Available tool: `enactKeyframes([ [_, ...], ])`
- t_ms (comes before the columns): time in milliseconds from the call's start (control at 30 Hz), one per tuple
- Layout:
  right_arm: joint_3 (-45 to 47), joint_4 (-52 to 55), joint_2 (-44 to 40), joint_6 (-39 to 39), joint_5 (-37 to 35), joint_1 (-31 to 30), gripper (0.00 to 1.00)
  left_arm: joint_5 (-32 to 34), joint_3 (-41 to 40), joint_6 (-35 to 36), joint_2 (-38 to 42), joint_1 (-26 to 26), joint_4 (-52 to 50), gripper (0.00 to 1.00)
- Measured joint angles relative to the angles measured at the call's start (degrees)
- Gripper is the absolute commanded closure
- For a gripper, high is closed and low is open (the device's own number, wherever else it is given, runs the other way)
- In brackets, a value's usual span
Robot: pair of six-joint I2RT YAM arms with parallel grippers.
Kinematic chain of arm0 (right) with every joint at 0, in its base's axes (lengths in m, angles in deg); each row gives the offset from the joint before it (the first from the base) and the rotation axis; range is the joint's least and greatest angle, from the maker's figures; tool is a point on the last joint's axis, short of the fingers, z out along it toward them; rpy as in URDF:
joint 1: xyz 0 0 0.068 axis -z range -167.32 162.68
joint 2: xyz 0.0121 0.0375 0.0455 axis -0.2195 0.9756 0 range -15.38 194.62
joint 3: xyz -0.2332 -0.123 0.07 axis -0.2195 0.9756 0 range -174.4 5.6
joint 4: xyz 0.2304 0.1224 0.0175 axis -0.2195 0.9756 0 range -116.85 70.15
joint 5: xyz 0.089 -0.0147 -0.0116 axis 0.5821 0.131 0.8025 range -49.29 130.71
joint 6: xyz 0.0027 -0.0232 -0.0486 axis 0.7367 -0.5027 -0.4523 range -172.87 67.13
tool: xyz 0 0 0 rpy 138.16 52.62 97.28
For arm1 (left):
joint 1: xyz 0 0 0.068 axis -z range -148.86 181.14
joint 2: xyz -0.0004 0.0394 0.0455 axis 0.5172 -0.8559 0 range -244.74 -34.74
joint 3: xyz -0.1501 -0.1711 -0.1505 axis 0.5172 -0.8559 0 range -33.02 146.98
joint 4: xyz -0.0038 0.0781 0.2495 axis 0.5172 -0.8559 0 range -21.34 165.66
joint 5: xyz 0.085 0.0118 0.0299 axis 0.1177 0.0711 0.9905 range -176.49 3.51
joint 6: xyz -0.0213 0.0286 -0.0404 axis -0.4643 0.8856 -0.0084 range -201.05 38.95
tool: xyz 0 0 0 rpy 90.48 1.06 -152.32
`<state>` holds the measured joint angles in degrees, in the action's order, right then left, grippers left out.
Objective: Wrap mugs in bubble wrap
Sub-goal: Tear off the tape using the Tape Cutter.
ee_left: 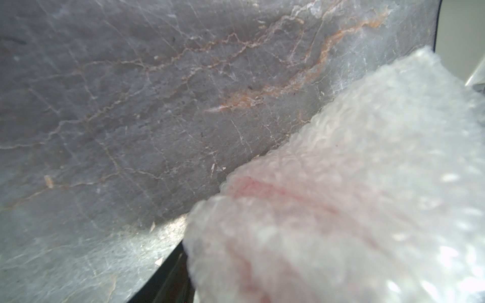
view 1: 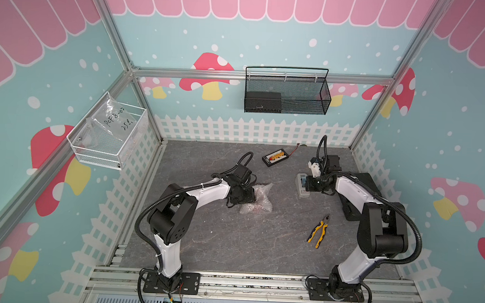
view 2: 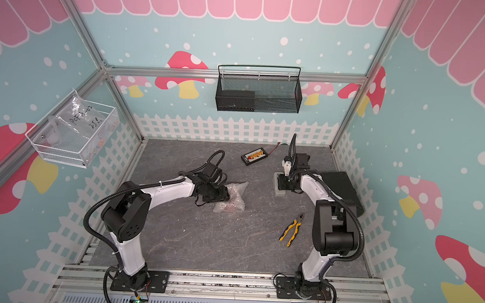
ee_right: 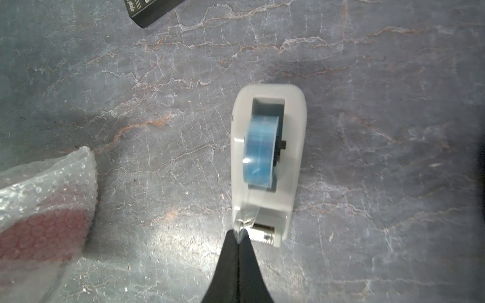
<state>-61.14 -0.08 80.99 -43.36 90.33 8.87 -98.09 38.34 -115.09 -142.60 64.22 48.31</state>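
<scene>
Grey tabletop (view 1: 231,242) — wrapped mug (ee_right: 42,233) lies against the left end effector (view 1: 249,196).

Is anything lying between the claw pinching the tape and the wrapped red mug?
Nothing visible. Only bare table separates the right gripper, shut on the tape at the dispenser, from the bubble wrap around the mug. The pliers lie off that path.

The bubble wrap (view 1: 259,197) lay crumpled into a lumpy, translucent bundle near the middle of the table (view 1: 216,242), well apart from every edge, with one loose corner flaring toward the far right corner. The mug (ee_right: 44,236) sat inside it, showing only as a blurred red patch through the small bubbles. Its pose could not be told.
</scene>
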Motion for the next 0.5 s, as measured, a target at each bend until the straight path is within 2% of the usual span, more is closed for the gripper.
enactKeyframes([
  [500, 24.3, 1.7, -20.8, 7.0, -1.7, -0.1, 1.00, 0.0, 0.1, 0.0, 0.0, 0.0, 0.0, 0.41],
])
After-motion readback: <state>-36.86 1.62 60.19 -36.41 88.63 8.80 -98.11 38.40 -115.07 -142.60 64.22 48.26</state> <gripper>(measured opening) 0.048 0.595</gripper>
